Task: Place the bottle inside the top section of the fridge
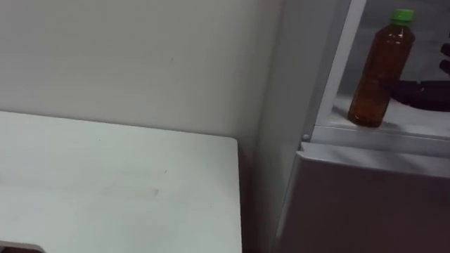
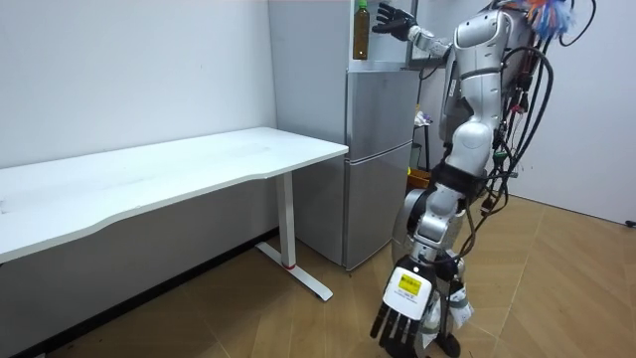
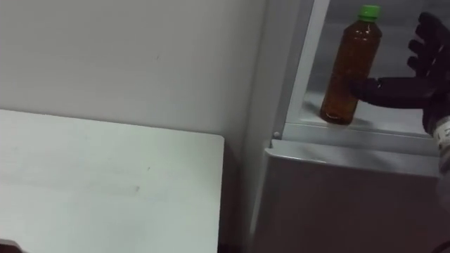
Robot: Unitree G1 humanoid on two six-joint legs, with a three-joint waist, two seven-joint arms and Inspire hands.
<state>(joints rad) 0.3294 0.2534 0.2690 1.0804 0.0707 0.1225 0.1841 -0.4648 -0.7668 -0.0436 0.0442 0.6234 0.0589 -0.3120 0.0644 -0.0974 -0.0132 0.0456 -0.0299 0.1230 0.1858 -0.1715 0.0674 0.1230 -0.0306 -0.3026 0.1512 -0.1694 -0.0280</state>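
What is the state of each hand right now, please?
Left hand: open, hanging by the robot's side, holding nothing.
Right hand: open, fingers spread beside the bottle in the upper fridge, not curled round it.

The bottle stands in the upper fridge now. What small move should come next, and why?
Probably draw the right hand straight back, clear of the amber plastic bottle with a green cap. It stands upright on the white fridge shelf, and the fingers are spread open beside it, not curled round it, so it looks released.
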